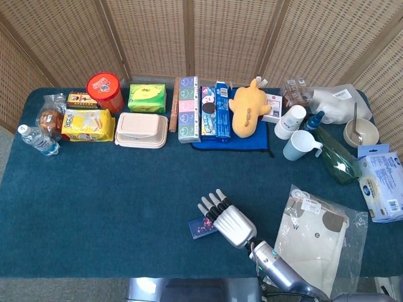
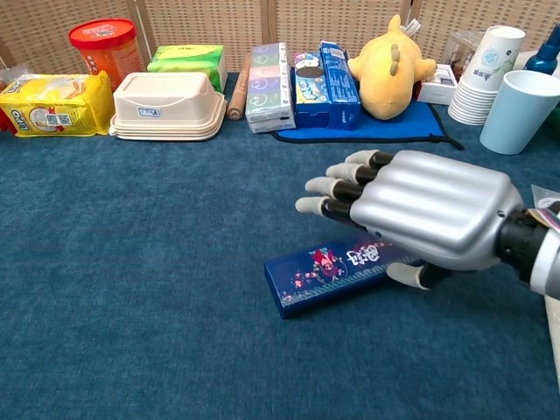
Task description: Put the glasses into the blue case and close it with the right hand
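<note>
The fingers (image 2: 337,186) of the silver right hand (image 2: 426,216) are spread apart and stretched forward, holding nothing, with the palm facing down over the right end of the flat, rectangular blue case with a red and white printed lid (image 2: 337,270); whether the thumb underneath touches the case cannot be told. The case lies flat and shut on the dark teal felt table (image 2: 131,289), near the front edge, and the head view shows the same hand (image 1: 230,223) over it (image 1: 202,227). No glasses can be seen anywhere, so they are probably inside already. Judging from this, the task looks essentially done, with only lifting the hand clear remaining. The left hand does not appear in either view. Well behind stand a yellow plush toy (image 2: 391,66) and a cream lidded food box (image 2: 166,103).
</note>
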Robot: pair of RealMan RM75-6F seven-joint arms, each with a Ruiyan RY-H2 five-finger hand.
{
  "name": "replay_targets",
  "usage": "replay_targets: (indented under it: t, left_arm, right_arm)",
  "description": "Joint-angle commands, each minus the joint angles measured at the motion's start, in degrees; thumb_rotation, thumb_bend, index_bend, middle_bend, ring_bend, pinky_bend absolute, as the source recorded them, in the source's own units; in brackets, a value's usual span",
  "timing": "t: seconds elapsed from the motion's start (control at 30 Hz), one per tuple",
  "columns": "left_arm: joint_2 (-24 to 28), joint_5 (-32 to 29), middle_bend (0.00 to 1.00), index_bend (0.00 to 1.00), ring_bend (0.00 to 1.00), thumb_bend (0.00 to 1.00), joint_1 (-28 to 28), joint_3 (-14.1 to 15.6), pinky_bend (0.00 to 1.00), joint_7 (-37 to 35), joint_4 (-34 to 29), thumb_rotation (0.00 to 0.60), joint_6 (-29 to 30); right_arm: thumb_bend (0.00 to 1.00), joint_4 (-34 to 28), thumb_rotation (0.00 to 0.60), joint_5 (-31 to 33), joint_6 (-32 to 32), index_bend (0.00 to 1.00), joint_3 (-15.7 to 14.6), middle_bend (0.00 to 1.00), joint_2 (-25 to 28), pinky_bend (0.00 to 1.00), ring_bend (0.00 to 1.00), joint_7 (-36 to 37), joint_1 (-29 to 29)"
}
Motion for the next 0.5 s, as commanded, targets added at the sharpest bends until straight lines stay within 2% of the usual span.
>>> replay_targets:
  t: [0.03, 0.5]
  left_arm:
    - [-0.01, 0.05, 0.19, 0.16, 0.14, 0.35, -0.04, 0.0, 0.21, 0.0, -0.03, 0.6, -0.03]
    - [0.14, 0.16, 0.19, 0.16, 0.14, 0.35, 0.0, 0.15, 0.21, 0.42, -0.19, 0.6, -0.13]
  right_arm:
    - [0.34, -1.38, 0.6, 1.98, 0.05, 0.0, -0.73, 0.0, 0.72, 0.09, 0.0, -1.74, 0.37]
    - [0.35, -4.18, 0.6, 9.19, -1.47, 0.0, -1.91, 0.0, 1.83, 0.09, 0.0, -4.27, 3.77]
